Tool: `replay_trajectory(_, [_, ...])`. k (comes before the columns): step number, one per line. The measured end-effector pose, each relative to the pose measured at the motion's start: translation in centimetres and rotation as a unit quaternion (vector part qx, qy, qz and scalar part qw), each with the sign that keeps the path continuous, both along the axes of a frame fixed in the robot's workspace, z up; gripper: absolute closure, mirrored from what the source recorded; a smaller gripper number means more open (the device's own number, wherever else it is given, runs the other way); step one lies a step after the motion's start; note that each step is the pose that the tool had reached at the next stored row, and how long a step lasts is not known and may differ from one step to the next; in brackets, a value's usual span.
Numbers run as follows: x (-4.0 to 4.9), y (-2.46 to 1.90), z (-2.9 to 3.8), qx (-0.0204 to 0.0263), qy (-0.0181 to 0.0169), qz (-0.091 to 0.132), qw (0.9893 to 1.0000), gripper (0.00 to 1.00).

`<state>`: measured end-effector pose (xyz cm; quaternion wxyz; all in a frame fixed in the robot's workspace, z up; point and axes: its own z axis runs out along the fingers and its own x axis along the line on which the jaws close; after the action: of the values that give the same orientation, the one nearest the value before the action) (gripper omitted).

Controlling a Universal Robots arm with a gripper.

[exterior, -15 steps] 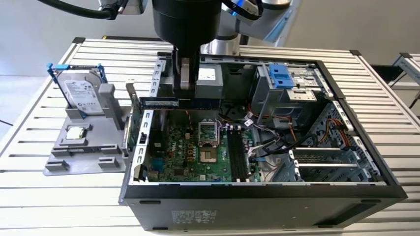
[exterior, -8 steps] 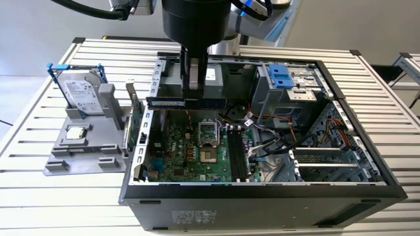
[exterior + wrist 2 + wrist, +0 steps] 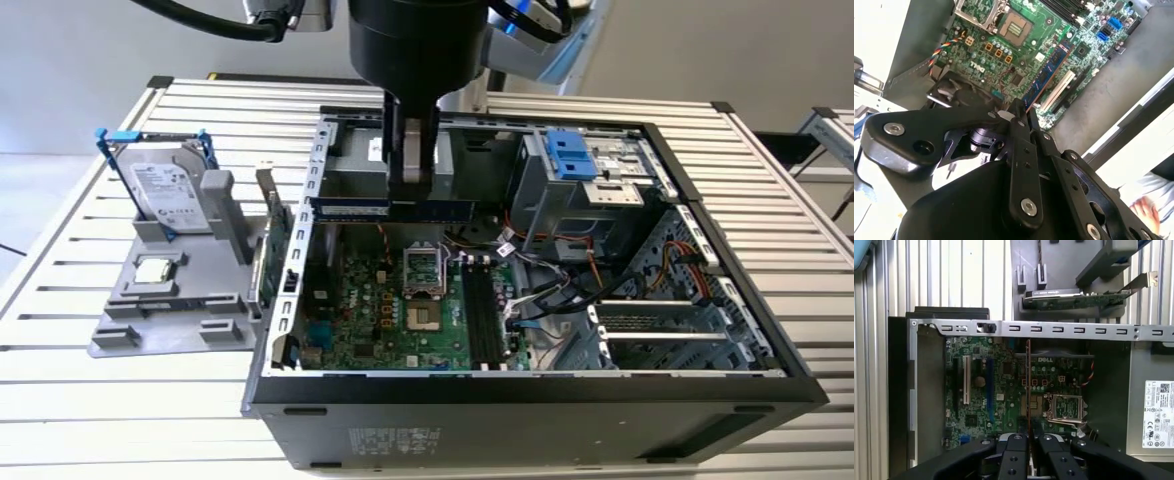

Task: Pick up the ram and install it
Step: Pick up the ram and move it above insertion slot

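Note:
The ram [image 3: 380,209] is a long thin dark blue-green stick. It hangs level above the rear part of the open computer case [image 3: 534,385], over the green motherboard [image 3: 387,310]. My gripper [image 3: 411,195] is shut on the stick near its middle. In the second wrist view the ram [image 3: 1048,72] juts out past the gripper [image 3: 1023,109] over the board. In the first wrist view the ram [image 3: 1028,385] shows edge-on as a thin line rising from the gripper [image 3: 1028,439]. The black memory slots [image 3: 483,320] lie lower on the board, toward the exterior view's right of the stick.
A grey fixture [image 3: 174,320] at the exterior view's left holds a hard drive [image 3: 171,198] and a green expansion card [image 3: 276,250]. The CPU socket [image 3: 418,265] sits under the ram. A drive cage [image 3: 583,160] and cables [image 3: 561,270] crowd the case's right. A person's hand [image 3: 1144,210] is nearby.

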<state>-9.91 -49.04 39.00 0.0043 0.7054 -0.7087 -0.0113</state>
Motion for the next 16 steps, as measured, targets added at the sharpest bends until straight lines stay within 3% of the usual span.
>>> replay_trajectory(16, [2.09,0.00,0.00,0.0000,0.0000,0.000,1.0000,1.00])
